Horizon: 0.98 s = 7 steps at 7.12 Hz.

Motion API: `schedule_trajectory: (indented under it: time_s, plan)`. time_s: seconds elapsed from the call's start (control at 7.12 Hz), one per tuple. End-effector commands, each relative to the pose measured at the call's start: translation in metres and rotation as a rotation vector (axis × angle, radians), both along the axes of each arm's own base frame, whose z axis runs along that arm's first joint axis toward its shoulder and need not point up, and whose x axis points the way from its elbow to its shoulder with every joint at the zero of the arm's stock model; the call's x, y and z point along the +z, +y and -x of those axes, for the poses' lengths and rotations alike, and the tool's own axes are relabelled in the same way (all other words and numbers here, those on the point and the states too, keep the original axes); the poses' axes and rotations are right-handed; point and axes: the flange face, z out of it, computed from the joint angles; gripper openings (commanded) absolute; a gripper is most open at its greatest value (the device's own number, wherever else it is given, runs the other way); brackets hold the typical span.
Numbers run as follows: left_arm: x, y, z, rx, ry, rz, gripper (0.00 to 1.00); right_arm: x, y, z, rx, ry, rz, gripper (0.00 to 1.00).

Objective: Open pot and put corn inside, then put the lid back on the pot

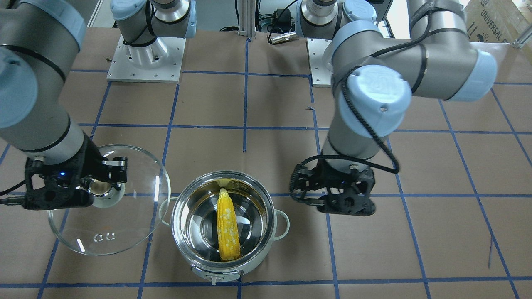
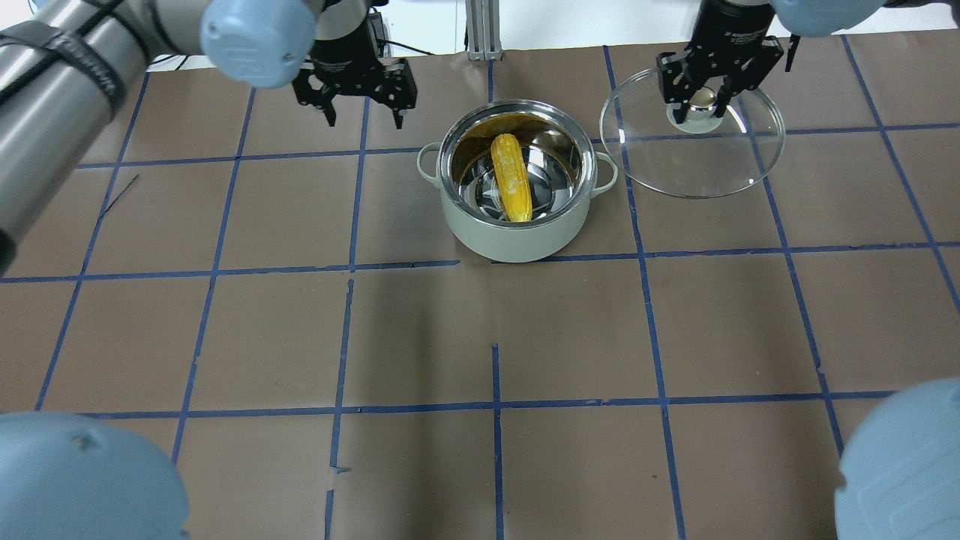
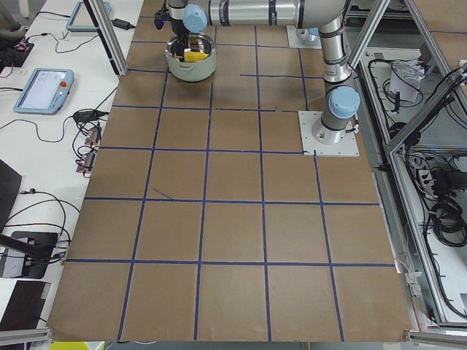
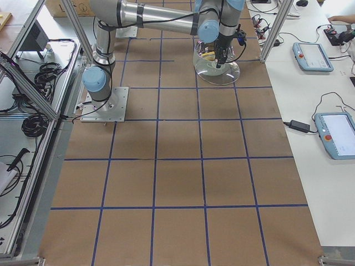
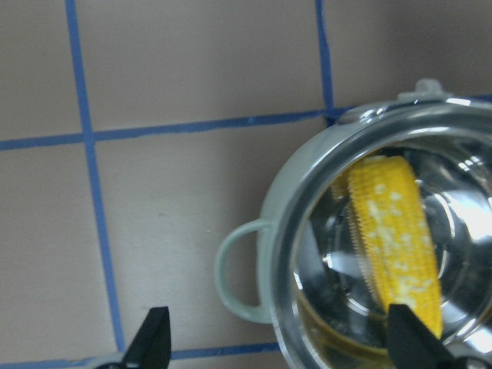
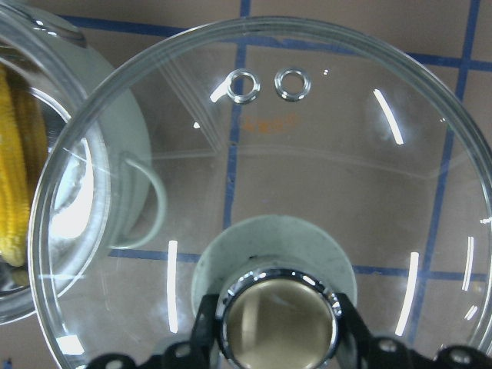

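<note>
The pot (image 2: 510, 238) stands open at the far middle of the table, with the yellow corn (image 2: 511, 177) lying inside it. It also shows in the front view (image 1: 177, 224) with the corn (image 1: 227, 226). My right gripper (image 2: 703, 107) is shut on the beige-gold knob (image 6: 280, 319) of the clear glass lid (image 2: 694, 161). It holds the lid (image 1: 124, 224) beside the pot, its edge overlapping one pot handle. My left gripper (image 2: 364, 105) is open and empty on the pot's other side. In the left wrist view, pot (image 5: 280, 254) and corn (image 5: 396, 238) lie under it.
The table is brown with a blue tape grid. The two arm bases (image 1: 145, 54) stand at the robot's edge. Tablets and cables (image 4: 313, 55) lie on the white bench beyond the pot.
</note>
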Motion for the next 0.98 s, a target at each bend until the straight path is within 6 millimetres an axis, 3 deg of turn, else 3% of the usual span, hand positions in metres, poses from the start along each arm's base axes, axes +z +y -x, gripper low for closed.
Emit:
schedule_trajectory:
  time_s: [0.0, 0.14, 0.42, 0.84]
  plan:
    - [0.008, 0.047, -0.083, 0.092, 0.003, -0.085, 1.00, 0.001, 0.012, -0.098, -0.014, -0.016, 0.110, 0.11]
    - [0.013, 0.049, -0.091, 0.106, 0.005, -0.079, 1.00, -0.019, 0.004, -0.128, -0.069, -0.032, 0.133, 0.12]
    - [0.014, 0.057, -0.090, 0.111, 0.011, -0.080, 1.00, -0.041, -0.007, -0.173, -0.159, -0.048, 0.138, 0.12]
    - [0.029, 0.067, -0.087, 0.128, 0.006, -0.047, 1.00, -0.055, -0.020, -0.187, -0.208, -0.073, 0.103, 0.13]
